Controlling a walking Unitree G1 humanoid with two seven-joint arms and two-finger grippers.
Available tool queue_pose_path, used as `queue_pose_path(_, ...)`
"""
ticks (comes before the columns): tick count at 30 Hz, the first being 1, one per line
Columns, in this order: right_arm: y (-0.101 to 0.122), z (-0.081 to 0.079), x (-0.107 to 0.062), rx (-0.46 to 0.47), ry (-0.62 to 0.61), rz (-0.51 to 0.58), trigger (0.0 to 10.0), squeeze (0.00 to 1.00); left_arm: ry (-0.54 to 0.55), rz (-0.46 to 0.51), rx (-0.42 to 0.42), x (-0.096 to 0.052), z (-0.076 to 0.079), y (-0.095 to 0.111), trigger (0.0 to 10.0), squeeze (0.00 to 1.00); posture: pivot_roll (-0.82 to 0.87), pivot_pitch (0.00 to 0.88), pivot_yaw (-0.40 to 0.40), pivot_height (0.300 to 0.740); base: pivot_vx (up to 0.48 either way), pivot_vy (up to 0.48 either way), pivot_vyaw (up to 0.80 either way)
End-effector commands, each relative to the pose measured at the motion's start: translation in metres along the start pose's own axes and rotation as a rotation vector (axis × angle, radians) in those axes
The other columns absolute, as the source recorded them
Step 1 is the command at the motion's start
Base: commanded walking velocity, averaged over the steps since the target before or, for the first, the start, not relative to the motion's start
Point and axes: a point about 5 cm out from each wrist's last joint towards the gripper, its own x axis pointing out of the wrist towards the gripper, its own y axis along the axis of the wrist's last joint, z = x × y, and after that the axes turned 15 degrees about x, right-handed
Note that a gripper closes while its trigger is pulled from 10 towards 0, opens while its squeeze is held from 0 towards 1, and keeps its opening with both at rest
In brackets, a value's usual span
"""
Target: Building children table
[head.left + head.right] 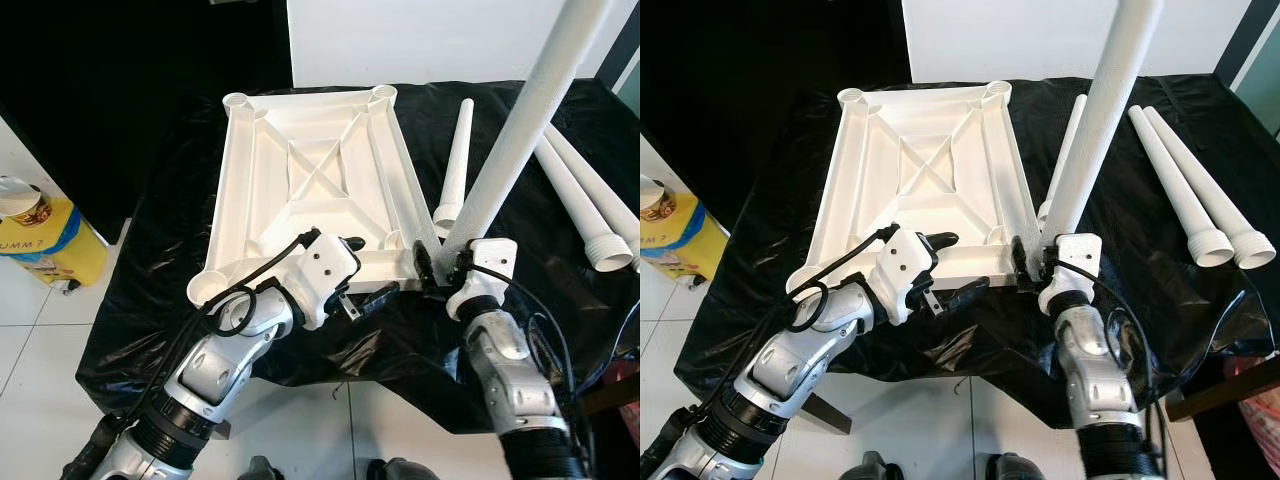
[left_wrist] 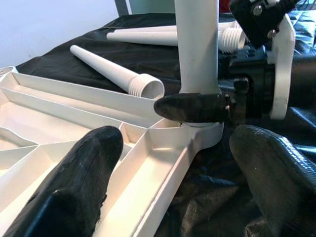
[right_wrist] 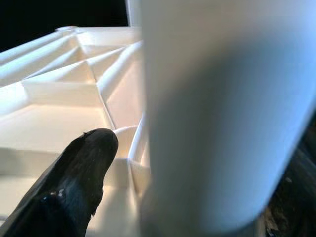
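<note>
White plastic leg (image 1: pixel 520 130) is standing in the tabletop (image 1: pixel 315 185) near-right corner, right gripper (image 1: pixel 440 268) open around it; left gripper (image 1: pixel 365 272) is hovering wide.

Indoor room, likely a home; white tiled floor (image 1: pixel 40 330), white wall (image 1: pixel 420 40)

Not much to read here tbh. The only lettering I can spot is on the yellow container (image 1: pixel 50 250) sitting on the floor well off to the left of the left gripper (image 1: pixel 372 270). In the left eye view it shows part of a word, "UMM" and then something like a "7" or "?". The rest is cut off.
</note>
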Motion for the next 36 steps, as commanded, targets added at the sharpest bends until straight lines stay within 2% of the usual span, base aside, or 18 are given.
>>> queue_pose_path(1,0.002,0.000,0.004,-0.020,0.074,-0.002,10.0,0.00,-0.091,0.019,0.009,0.000,0.003,0.001,10.0,0.00,0.02,0.088,0.031,0.740,0.000,0.000,0.00)
queue_pose_path(6,0.009,0.005,0.014,-0.082,0.147,-0.017,10.0,0.00,-0.089,0.018,0.010,0.000,0.002,0.001,10.0,0.00,0.03,0.092,0.032,0.740,0.000,0.000,0.00)
queue_pose_path(11,0.011,0.008,0.020,-0.098,0.196,-0.043,10.0,0.00,-0.086,0.017,0.010,0.000,0.002,0.001,10.0,0.00,0.03,0.092,0.032,0.740,0.000,0.000,0.00)
queue_pose_path(12,0.011,0.010,0.021,-0.098,0.213,-0.055,8.0,0.00,-0.085,0.017,0.010,0.000,0.001,0.001,10.0,0.00,0.03,0.092,0.030,0.740,0.000,0.000,0.00)
queue_pose_path(13,0.011,0.010,0.021,-0.098,0.213,-0.055,8.0,0.00,-0.085,0.017,0.010,0.000,0.001,0.001,10.0,0.00,0.03,0.092,0.030,0.740,0.000,0.000,0.00)
queue_pose_path(14,0.008,0.013,0.020,-0.096,0.219,-0.074,0.0,0.00,-0.082,0.015,0.010,-0.001,0.001,0.001,10.0,0.00,0.04,0.093,0.028,0.740,0.000,0.000,0.00)
queue_pose_path(28,-0.013,0.027,0.008,-0.052,0.177,-0.145,0.0,0.00,-0.078,0.012,0.010,-0.002,0.001,0.001,10.0,0.00,0.03,0.098,0.040,0.740,0.000,0.000,0.00)
queue_pose_path(29,-0.018,0.028,0.005,-0.038,0.151,-0.154,10.0,0.00,-0.080,0.012,0.010,-0.002,0.000,0.000,10.0,0.00,0.03,0.098,0.043,0.740,0.000,0.000,0.00)
queue_pose_path(36,-0.026,0.029,0.003,-0.004,0.074,-0.168,10.0,0.00,-0.086,0.011,0.011,-0.002,0.000,0.000,10.0,0.00,0.02,0.097,0.044,0.740,0.000,0.000,0.00)
